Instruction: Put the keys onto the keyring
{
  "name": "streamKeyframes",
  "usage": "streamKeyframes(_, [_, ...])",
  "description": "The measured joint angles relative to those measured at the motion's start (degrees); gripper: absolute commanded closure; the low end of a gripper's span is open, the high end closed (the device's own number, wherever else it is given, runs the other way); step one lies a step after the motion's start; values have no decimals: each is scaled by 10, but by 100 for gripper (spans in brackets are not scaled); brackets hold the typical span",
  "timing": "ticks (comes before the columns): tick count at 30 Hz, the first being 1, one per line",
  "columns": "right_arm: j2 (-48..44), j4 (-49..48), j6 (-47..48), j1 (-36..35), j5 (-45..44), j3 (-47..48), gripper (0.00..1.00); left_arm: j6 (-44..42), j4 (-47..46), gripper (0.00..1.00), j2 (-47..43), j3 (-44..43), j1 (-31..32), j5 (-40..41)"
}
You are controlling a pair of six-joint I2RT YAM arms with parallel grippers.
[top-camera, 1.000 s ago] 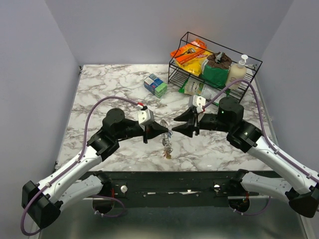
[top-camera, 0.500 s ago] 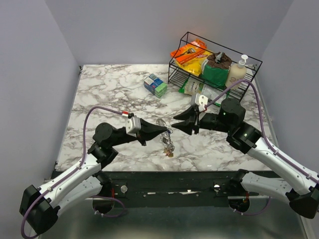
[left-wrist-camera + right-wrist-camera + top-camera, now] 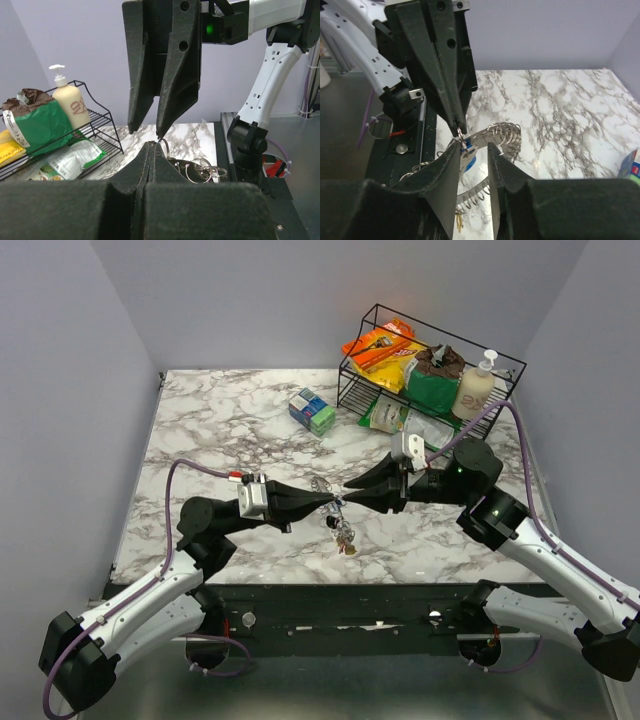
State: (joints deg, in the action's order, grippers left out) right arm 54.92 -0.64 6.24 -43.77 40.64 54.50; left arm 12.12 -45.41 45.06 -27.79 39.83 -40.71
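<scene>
Silvery coiled wire, the keyring (image 3: 501, 134), now hangs lifted from the tips of the left gripper (image 3: 328, 502), which is clamped shut on it. The right gripper (image 3: 348, 503) has come in nose to nose, its jaws narrowed but still apart, straddling the coil's end beside a blue key (image 3: 469, 161). Threading looks close. More keys (image 3: 344, 537) dangle below both tips.

Silvery keyring (image 3: 501, 133) — white table (image 3: 200, 430), grey-veined marble.
</scene>
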Motion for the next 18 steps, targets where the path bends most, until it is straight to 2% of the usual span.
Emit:
streamKeyframes(5, [1,-14,-7,0,39,0,71,2,-11,100,0,0,0,-3])
streamKeyframes(7, [4,-19,-9,0,53,0,78,2,-12,100,0,0,0,-3])
streamKeyframes(9, [10,-23,-11,0,64,0,81,2,-12,100,0,0,0,-3])
streamKeyframes(18, [19,-25,-16,3,75,0,79,2,-12,100,0,0,0,-9])
